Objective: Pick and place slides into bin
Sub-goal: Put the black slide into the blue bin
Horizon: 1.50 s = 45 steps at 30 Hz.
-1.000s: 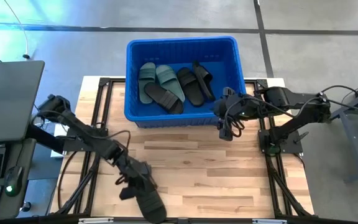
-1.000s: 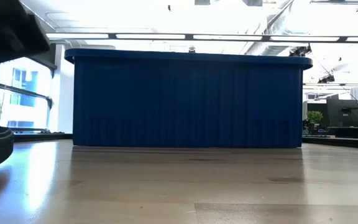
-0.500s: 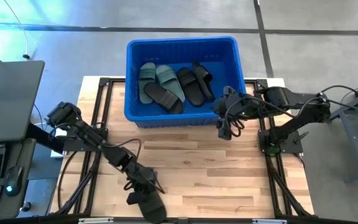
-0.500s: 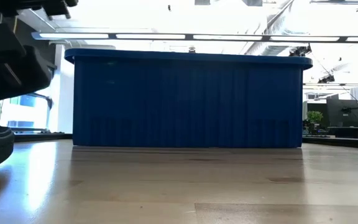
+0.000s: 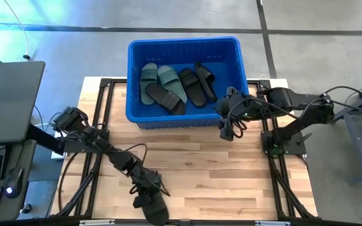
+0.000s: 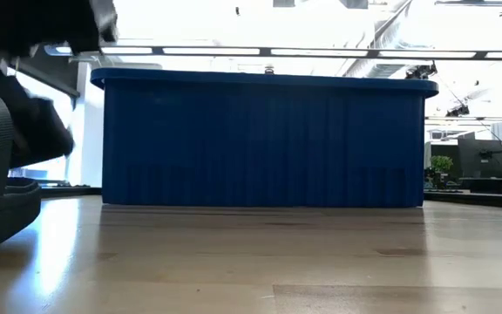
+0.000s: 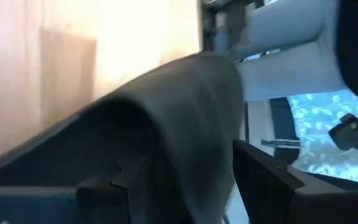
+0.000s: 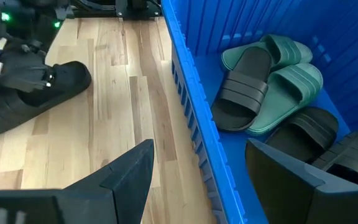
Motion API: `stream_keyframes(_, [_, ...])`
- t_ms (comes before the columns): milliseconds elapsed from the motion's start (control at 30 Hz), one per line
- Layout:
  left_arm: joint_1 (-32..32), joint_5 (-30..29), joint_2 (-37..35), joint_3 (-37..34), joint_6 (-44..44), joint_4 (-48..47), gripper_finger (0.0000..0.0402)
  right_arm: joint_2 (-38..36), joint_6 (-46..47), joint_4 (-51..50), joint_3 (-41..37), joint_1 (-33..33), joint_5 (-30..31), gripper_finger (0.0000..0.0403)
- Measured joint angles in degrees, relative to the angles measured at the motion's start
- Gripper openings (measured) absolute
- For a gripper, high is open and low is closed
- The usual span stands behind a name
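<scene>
Black slide (image 5: pixel 155 209): last one out, lying at the table's near edge.
Left gripper (image 5: pixel 144 190): down on that slide, fingers astride its strap; wrist view shows the strap between them, grip not certain.
Bin (image 5: pixel 134 117): blue tub at the table's far side.
Binned slides (image 5: pixel 171 86): five inside, two green, three black.
Right gripper (image 5: pixel 227 127): waiting by the bin's right corner, jaws spread, empty.
Progress: judged five of six done; lift and drop remain.
</scene>
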Motion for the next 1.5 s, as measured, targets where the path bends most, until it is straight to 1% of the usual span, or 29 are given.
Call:
stream_keyframes(133, [0.00,0.48,2.33,0.04,-5.58,1.86,0.0190,0.00,0.00,-0.03,0.00,-0.02,0.01,0.0243])
stream_keyframes(233, [0.04,1.59,2.77,-0.02,-9.02,3.40,0.0172,0.00,0.00,-0.07,0.00,0.00,0.01,0.0243])
stream_keyframes(333, [0.04,1.63,2.91,-0.06,-10.79,6.87,0.0125,0.00,-0.08,-0.09,0.00,0.00,0.01,0.0243])
stream_keyframes(467, [0.07,0.31,2.91,-0.07,-13.69,11.06,0.0026,0.00,-0.08,-0.09,0.00,0.00,0.01,0.0243])
stream_keyframes(500, [0.07,-0.90,2.91,-0.06,-15.04,11.30,0.0015,0.00,0.12,-0.09,0.00,0.00,0.03,0.0243])
stream_keyframes(600, [0.46,-5.26,2.56,-0.15,-17.08,13.32,0.0020,0.00,2.37,-0.02,0.00,0.00,1.38,0.0243])
stream_keyframes(667, [1.00,-8.57,2.19,0.24,-17.32,16.49,0.0013,0.00,3.97,-0.07,0.00,0.08,3.77,0.0243])
stream_keyframes(733, [1.84,-12.72,2.16,0.49,-17.45,21.43,0.0007,-0.10,4.90,-0.60,0.00,0.42,5.84,0.0243])
stream_keyframes(867, [4.65,-21.29,2.16,0.49,-16.09,32.43,0.0009,-0.91,5.97,-1.05,0.00,1.61,9.82,0.0243])
stream_keyframes(1033, [9.78,-30.81,2.16,0.49,-11.12,45.26,0.0007,-2.65,10.04,-2.83,0.02,4.91,17.27,0.0243])
stream_keyframes(1133, [13.16,-34.72,2.16,0.51,-9.29,50.22,0.0004,-3.81,14.01,-5.15,0.03,7.49,23.35,0.0243])
stream_keyframes(1200, [15.41,-35.97,2.16,1.30,-7.73,52.72,0.0004,-4.36,16.85,-7.14,0.02,9.34,27.55,0.0243])
stream_keyframes(1267, [17.76,-35.76,2.16,2.78,-5.88,54.66,0.0004,-4.80,18.84,-9.02,0.02,11.04,31.12,0.0243])
stream_keyframes(1367, [20.78,-32.94,2.16,6.13,-2.77,55.06,0.0003,-5.25,21.59,-11.51,0.04,13.20,34.39,0.0243])
stream_keyframes(1500, [24.37,-28.55,2.16,12.39,1.63,55.54,0.0002,-5.44,24.44,-14.18,0.04,15.04,36.36,0.0243])
